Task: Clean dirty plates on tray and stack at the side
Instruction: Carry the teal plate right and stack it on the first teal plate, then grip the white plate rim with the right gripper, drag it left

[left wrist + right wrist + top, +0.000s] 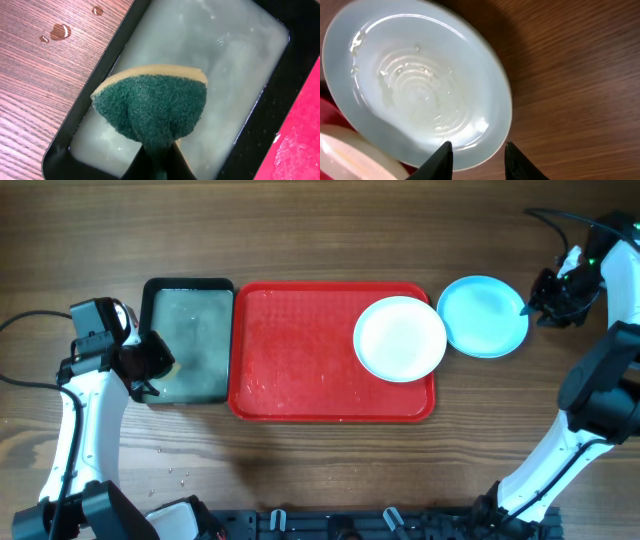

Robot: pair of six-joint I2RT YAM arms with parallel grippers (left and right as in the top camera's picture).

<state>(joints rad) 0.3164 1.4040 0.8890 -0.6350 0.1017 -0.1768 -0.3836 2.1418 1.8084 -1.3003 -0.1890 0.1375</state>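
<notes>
A white plate (400, 338) lies at the right end of the red tray (300, 350). Just right of the tray, a light cyan plate (483, 315) rests on the wooden table, wet inside (420, 75). My right gripper (530, 308) is at its right rim, open (479, 147), one finger over the plate and the other over bare wood. The white plate's edge (350, 155) shows at the lower left of the right wrist view. My left gripper (150, 360) is shut (160, 167) on a green-and-yellow sponge (150, 107) above the black tray's near-left corner.
The black tray (188, 287) holds cloudy water and stands against the red tray's left side (300, 140). Water drops (60, 31) lie on the wood left of it. More drops (175, 473) dot the table near the front left.
</notes>
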